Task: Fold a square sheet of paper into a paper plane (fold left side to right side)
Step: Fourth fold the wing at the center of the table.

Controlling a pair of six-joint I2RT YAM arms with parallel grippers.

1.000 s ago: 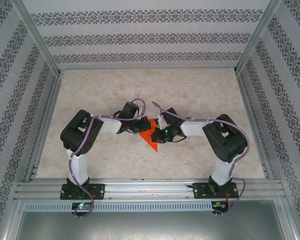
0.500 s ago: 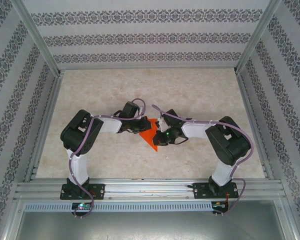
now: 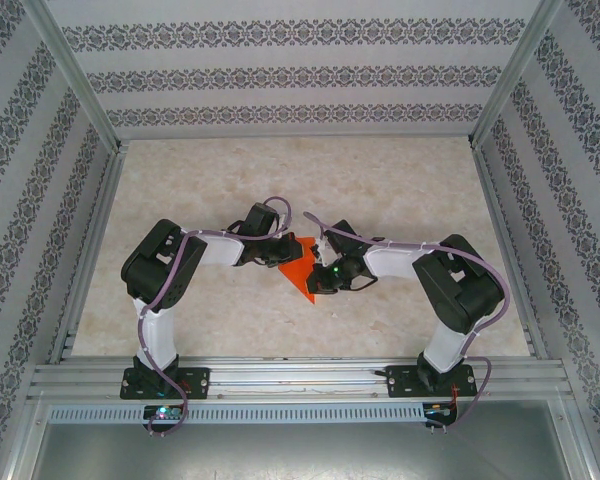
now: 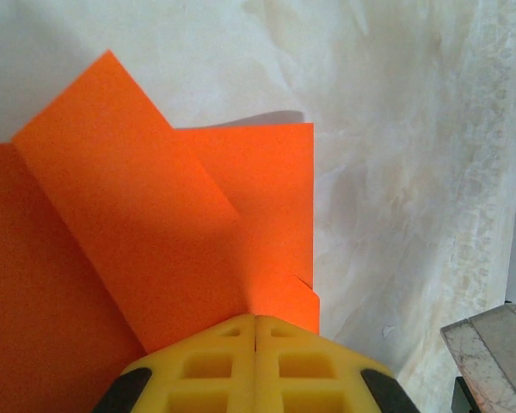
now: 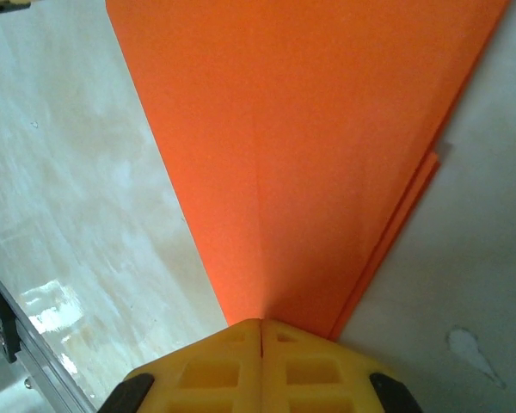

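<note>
The square sheet of paper (image 3: 298, 272), bright orange-red, lies folded flat on the marble-look table (image 3: 280, 180) as a pointed paper plane shape, its sharp tip toward the near edge. My left gripper (image 3: 280, 252) is shut, its yellow fingertips together and resting on the paper beside a slanted folded flap (image 4: 129, 224). In the left wrist view the gripper (image 4: 255, 320) sits near the paper's right edge. My right gripper (image 3: 320, 275) is shut too. In the right wrist view the gripper (image 5: 261, 324) presses on the narrow end of the paper (image 5: 310, 129), along its centre crease.
Patterned walls (image 3: 280, 75) enclose the table on three sides, with aluminium posts at the corners. A metal rail (image 3: 300, 375) carrying both arm bases runs along the near edge. Open table lies behind and to both sides of the paper.
The right gripper has slid slightly nearer along the paper and its elbow has shifted a little right. The left arm and the paper have stayed put.
</note>
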